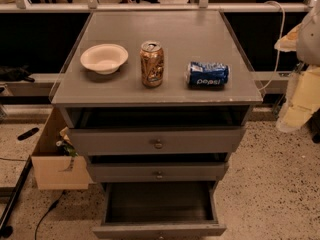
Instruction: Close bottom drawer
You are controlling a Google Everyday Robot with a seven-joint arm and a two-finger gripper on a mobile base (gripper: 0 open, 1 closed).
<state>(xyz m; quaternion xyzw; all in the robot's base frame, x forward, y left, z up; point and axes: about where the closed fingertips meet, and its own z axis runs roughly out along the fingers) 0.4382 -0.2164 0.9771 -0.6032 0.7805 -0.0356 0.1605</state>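
The grey cabinet (155,34) has three drawers. The bottom drawer (159,229) is pulled far out toward me, showing its dark, empty box interior (160,202). Its slim grey front sits at the lower edge of the view, and its knob is cut off there. The middle drawer (158,172) and the taller top drawer (158,142) stand out a little, with dark gaps above them. Pale parts of my arm (301,91) show at the right edge, beside the cabinet. My right gripper is in view there, open.
On the cabinet top stand a white bowl (104,58) and an upright brown can (152,64), and a blue Pepsi can (208,74) lies on its side. A cardboard box (52,159) sits on the floor left of the cabinet, with cables (15,204) beside it.
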